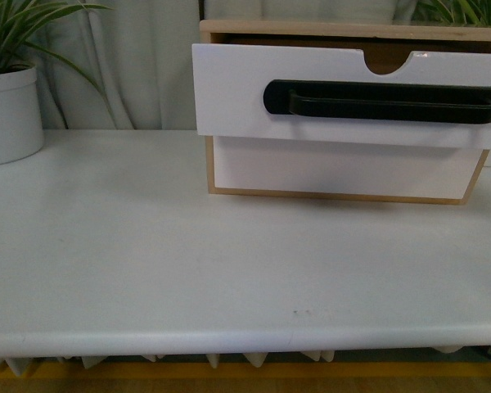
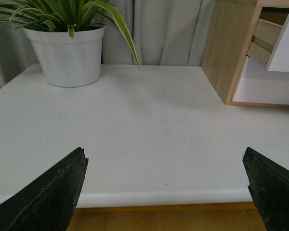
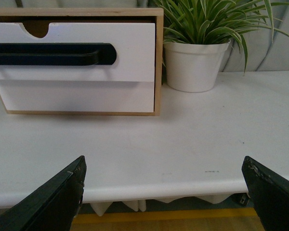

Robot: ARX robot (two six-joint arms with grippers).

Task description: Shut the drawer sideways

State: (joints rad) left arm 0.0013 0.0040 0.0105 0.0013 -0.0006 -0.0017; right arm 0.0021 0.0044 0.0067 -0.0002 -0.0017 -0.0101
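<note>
Drawer stood pulled out of its cabinet, far right on the table.
Left gripper and right gripper hung wide open by the near edge, with open table stretching ahead to the drawer front.

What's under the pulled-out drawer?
Below the drawer sits a plain white front, set in the wooden cabinet, then the table. The drawer overhangs it, covering its top edge.

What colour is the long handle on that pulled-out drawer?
The handle is black, set against the white drawer. The front view shows it best.
</note>
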